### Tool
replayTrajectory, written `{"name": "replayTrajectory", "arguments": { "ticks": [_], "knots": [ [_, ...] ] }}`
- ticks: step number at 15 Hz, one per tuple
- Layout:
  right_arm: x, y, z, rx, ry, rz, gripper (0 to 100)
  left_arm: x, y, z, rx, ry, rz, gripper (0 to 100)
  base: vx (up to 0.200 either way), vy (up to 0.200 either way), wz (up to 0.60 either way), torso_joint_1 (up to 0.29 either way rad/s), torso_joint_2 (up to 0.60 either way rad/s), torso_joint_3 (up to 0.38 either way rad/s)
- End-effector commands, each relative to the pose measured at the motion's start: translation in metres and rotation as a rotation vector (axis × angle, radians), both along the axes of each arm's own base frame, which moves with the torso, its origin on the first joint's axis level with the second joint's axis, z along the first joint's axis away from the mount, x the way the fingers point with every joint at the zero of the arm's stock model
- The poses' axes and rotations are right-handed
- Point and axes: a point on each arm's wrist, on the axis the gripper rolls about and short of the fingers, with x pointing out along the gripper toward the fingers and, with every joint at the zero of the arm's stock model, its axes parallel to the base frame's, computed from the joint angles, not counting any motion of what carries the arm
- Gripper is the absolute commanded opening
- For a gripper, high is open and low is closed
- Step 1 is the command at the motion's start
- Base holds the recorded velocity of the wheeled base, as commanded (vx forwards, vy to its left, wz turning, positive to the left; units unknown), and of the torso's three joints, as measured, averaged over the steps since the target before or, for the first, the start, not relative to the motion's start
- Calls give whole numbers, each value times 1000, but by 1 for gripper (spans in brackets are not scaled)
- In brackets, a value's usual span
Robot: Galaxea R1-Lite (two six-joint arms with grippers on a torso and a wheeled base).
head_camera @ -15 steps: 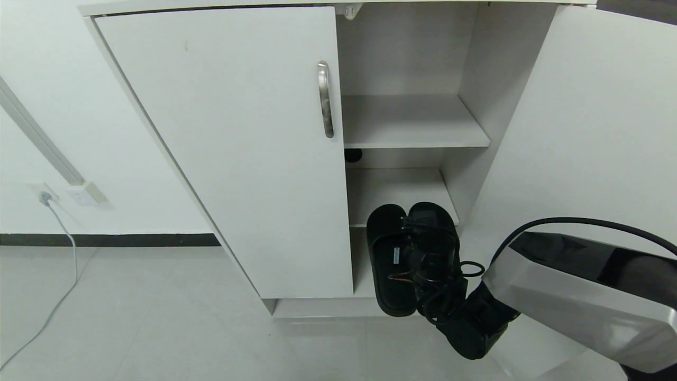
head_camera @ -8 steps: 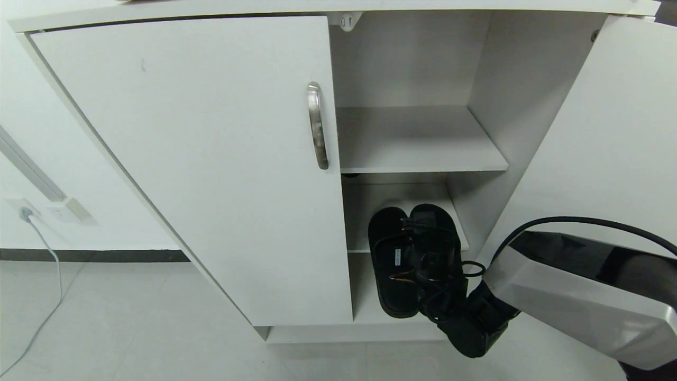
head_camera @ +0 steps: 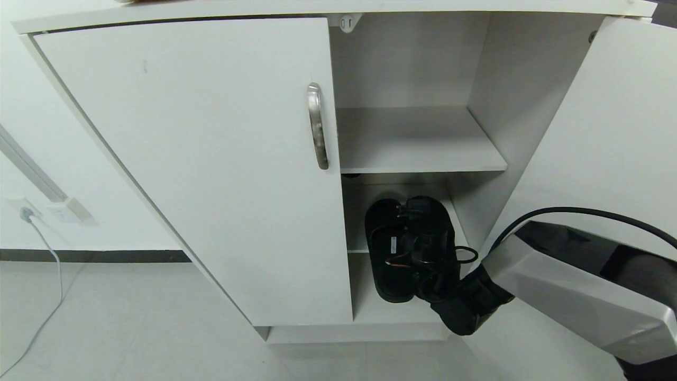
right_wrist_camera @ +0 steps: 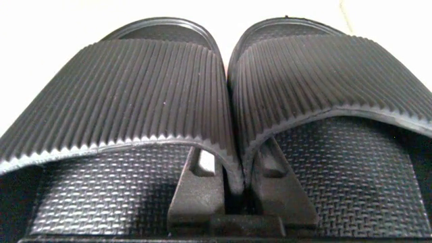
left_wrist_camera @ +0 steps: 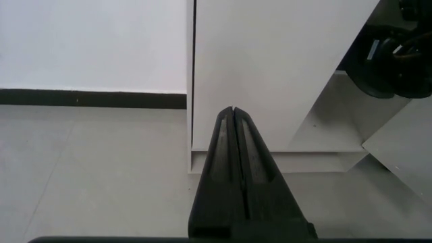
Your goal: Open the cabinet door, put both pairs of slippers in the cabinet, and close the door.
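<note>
We count one cabinet (head_camera: 508, 79) with two doors: one shut door (head_camera: 201, 159) over its left half and one open door (head_camera: 608, 132) swung out from its right side, with a single metal handle (head_camera: 316, 126) on the shut one. Inside the cabinet we count two shelves, one upper shelf (head_camera: 418, 140) and one lower shelf (head_camera: 355, 217), and two black slippers (head_camera: 386, 254) side by side at its lower opening. Left of the cabinet we count one wall socket (head_camera: 22, 210).

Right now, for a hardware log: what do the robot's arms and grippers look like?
The right arm has an angular silver-grey shell with a glossy black panel, a black cable arching over it, and a black wrist with looped wires. The left gripper is matte black, with long tapering fingers.
</note>
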Motion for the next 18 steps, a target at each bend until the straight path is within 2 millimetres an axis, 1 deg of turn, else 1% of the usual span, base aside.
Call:
{"name": "replayTrajectory", "arguments": {
  "ticks": [1, 2, 4, 7, 8, 10, 15, 16, 18],
  "knots": [
    [12, 6, -3, 7, -6, 0, 0, 0, 0, 0, -1, 1, -1, 0, 0, 0, 0, 0, 0, 0],
    [15, 6, -4, 6, -5, -2, 0, 0, 0, 0, -1, 1, -1, 0, 0, 0, 0, 0, 0, 0],
    [30, 5, 1, 14, -16, -19, 0, 0, 0, 0, -1, 1, -1, 0, 0, 0, 0, 0, 0, 0],
    [44, 6, 9, 21, -24, -16, 0, 0, 0, 0, -1, 1, -1, 0, 0, 0, 0, 0, 0, 0],
    [46, 6, 9, 19, -22, -19, 0, 0, 0, 0, -1, -1, -2, 0, 0, 0, 0, 0, 0, 0],
    [58, 2, 8, 19, -21, -39, 0, 0, 0, 0, -1, 1, 1, 0, 0, 0, 0, 0, 0, 0],
    [69, -7, 7, 14, -13, -63, 0, 0, 0, 0, -1, 1, 1, 0, 0, 0, 0, 0, 0, 0],
    [73, -8, 10, 17, -21, -69, 0, 0, 0, 0, -1, 2, -2, 0, 0, 0, 0, 0, 0, 0],
    [77, -8, 7, 5, -1, -68, 0, 0, 0, 0, -1, -1, -1, 0, 0, 0, 0, 0, 0, 0]
  ]
}}
